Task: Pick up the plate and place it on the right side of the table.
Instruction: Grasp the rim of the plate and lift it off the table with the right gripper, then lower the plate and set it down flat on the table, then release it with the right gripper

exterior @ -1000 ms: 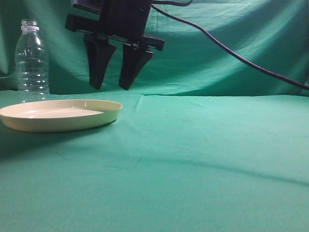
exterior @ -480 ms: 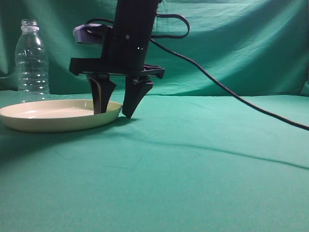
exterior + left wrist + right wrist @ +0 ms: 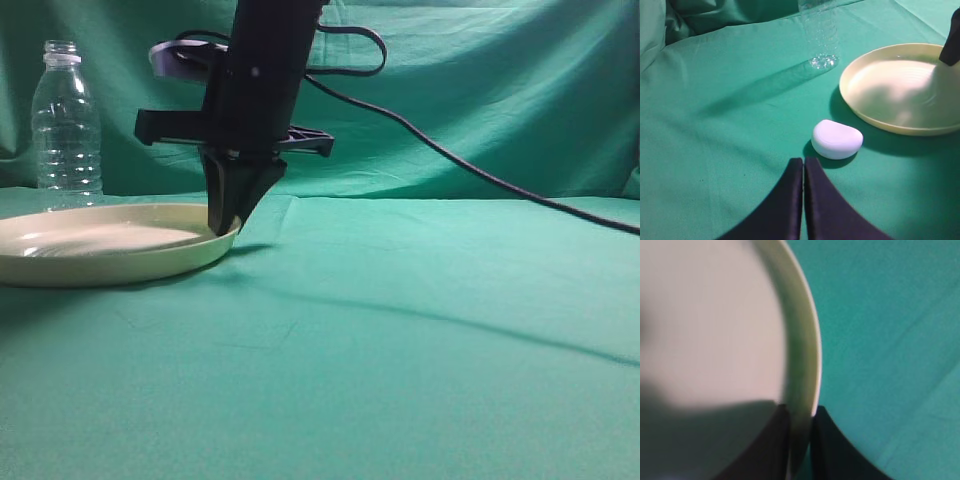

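The cream-yellow plate [image 3: 110, 250] lies at the left on the teal-green table [image 3: 420, 330]. My right gripper [image 3: 228, 225] reaches across from above and is shut on the plate's right rim, one finger inside and one outside. The right wrist view shows the rim [image 3: 802, 355] pinched between my right gripper's fingers [image 3: 800, 412]. The plate also shows in the left wrist view [image 3: 890, 85], with a black fingertip [image 3: 951, 45] on its far edge. My left gripper [image 3: 803, 162] is shut and empty, low over the cloth, apart from the plate.
A clear plastic bottle [image 3: 66, 120] stands behind the plate at the far left; its base shows in the left wrist view [image 3: 821, 45]. A small white rounded object [image 3: 837, 139] lies on the cloth between my left gripper and the plate. A black cable [image 3: 470, 170] trails right.
My right gripper came down from above the table onto the plate's right rim and closed on it. The plate has shifted slightly left and its rim has tilted.
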Available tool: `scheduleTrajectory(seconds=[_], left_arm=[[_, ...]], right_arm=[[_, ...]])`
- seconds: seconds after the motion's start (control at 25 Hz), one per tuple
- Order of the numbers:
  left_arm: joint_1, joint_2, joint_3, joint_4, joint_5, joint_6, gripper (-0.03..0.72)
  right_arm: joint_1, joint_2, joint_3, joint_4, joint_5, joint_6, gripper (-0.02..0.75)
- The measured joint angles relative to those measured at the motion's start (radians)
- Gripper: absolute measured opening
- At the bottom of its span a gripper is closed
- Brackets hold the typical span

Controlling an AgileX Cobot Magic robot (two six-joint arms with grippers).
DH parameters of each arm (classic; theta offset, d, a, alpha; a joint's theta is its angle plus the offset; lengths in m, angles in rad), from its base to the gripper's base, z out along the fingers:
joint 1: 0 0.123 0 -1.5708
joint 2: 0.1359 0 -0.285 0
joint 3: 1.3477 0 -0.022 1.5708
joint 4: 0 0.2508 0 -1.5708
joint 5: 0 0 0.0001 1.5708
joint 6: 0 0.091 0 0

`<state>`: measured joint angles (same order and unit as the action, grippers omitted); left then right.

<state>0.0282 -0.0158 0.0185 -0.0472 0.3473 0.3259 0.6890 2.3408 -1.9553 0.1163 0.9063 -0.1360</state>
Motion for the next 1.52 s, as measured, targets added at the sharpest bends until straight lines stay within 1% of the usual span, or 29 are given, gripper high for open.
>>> scheduleTrajectory(seconds=[0.04,0.08,0.16,0.28,0.4,0.48,0.56,0.68,0.72,0.8,0.96,1.08,1.12,1.2,1.32,1.52], left_arm=[[0.0,0.0,0.0,0.0,0.0,0.0,0.0],[0.0,0.0,0.0,0.0,0.0,0.0,0.0],[0.0,0.0,0.0,0.0,0.0,0.0,0.0],[0.0,0.0,0.0,0.0,0.0,0.0,0.0],[0.0,0.0,0.0,0.0,0.0,0.0,0.0],[0.0,0.0,0.0,0.0,0.0,0.0,0.0],[0.0,0.0,0.0,0.0,0.0,0.0,0.0],[0.0,0.0,0.0,0.0,0.0,0.0,0.0],[0.0,0.0,0.0,0.0,0.0,0.0,0.0],[0.0,0.0,0.0,0.0,0.0,0.0,0.0],[0.0,0.0,0.0,0.0,0.0,0.0,0.0],[0.0,0.0,0.0,0.0,0.0,0.0,0.0],[0.0,0.0,0.0,0.0,0.0,0.0,0.0],[0.0,0.0,0.0,0.0,0.0,0.0,0.0],[0.0,0.0,0.0,0.0,0.0,0.0,0.0],[0.0,0.0,0.0,0.0,0.0,0.0,0.0]], right_arm=[[0.0,0.0,-0.011,0.003,-0.005,0.009,0.078],[0.002,0.0,-0.019,-0.003,0.004,0.014,0.078],[0.002,-0.009,-0.048,-0.035,0.048,0.046,0.0],[-0.006,-0.052,-0.1,-0.082,0.151,0.058,0.0],[-0.037,-0.148,-0.117,-0.094,0.258,0.059,0.0],[-0.08,-0.214,-0.117,-0.102,0.313,0.059,0.0],[-0.139,-0.278,-0.09,-0.106,0.327,0.059,0.0],[-0.252,-0.389,0.029,-0.11,0.327,0.06,0.0],[-0.295,-0.428,0.1,-0.112,0.327,0.06,0.0],[-0.384,-0.503,0.209,-0.118,0.308,0.06,0.0],[-0.56,-0.634,0.466,-0.12,0.201,0.06,0.0],[-0.677,-0.684,0.611,-0.12,0.104,0.06,0.0],[-0.704,-0.688,0.653,-0.112,0.077,0.06,0.0],[-0.746,-0.688,0.728,-0.084,0.001,0.049,0.0],[-0.754,-0.68,0.809,-0.05,-0.118,0.014,0.0],[-0.754,-0.608,0.826,-0.037,-0.21,0.007,0.0]])
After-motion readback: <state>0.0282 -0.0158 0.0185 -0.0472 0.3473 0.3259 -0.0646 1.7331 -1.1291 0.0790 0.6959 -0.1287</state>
